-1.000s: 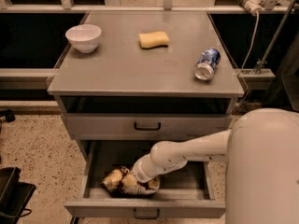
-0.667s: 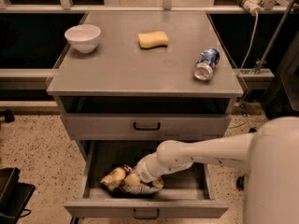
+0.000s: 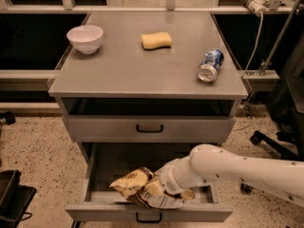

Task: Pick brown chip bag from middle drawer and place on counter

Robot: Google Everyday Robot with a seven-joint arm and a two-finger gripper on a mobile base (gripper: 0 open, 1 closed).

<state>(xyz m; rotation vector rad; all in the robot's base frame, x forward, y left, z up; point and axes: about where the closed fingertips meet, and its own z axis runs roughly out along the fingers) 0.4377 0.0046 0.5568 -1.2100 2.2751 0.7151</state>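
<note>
The glossy, crumpled brown chip bag with tan-yellow ends [image 3: 130,182] was held up over the open grey metal middle drawer [image 3: 88,186]. Nothing was visible in that tray. The robot's white gripper [image 3: 159,188] was buried in the bag's right half, reaching in from the right. It was clenched on the bag.

Above, the grey upper drawer with a black bar handle [image 3: 149,128] was closed. On the flat matte grey counter [image 3: 137,72] stood a small white bowl [image 3: 85,38], with a yellow sponge [image 3: 156,40] and a blue soda can on its side [image 3: 211,65].

Compared with a second earlier, the bag had been lifted up and looked more spread out. The counter items had not moved.
</note>
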